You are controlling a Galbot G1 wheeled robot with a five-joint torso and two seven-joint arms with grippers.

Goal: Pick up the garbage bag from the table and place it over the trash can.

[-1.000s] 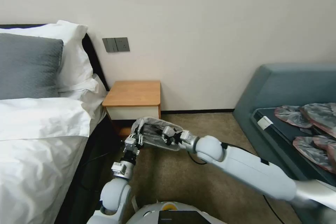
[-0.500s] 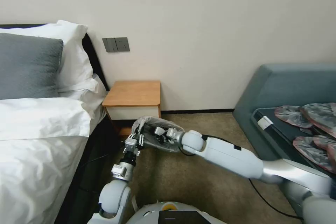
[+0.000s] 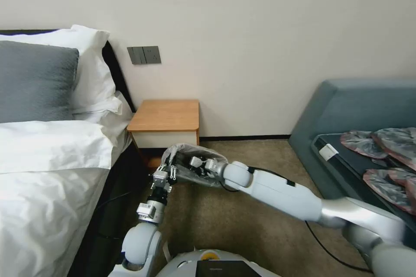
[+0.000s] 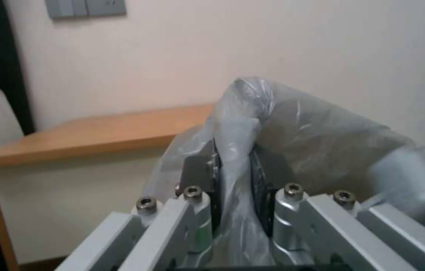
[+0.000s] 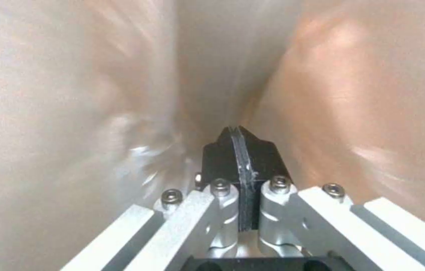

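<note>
In the head view the garbage bag [image 3: 190, 162] sat just below the centre of the frame, a crinkled grey pouch with its mouth spread wide, in front of and lower than the nightstand [image 3: 164, 116], whose wooden top lay at mid-frame against the wall. The left gripper [image 3: 168, 169] met the bag's near-left edge from below, and the right gripper [image 3: 193, 163] reached in from the lower right with its tip inside the bag's mouth. The left wrist view supplied what the head view could not: the left gripper [image 4: 235, 165] had its dark pads [image 4: 203, 169] on either side of a fold of the bag's translucent film [image 4: 293, 128], with the nightstand's orange-brown top [image 4: 97, 133] behind it at mid-left. The right wrist view showed the right gripper [image 5: 239, 145] closed, pad against pad, nothing visibly between them, surrounded by blurred pale and pinkish plastic [image 5: 363, 98]. At the right edge of the head view, flattened grey-pink bags [image 3: 385, 160] lay on a dark surface.
</note>
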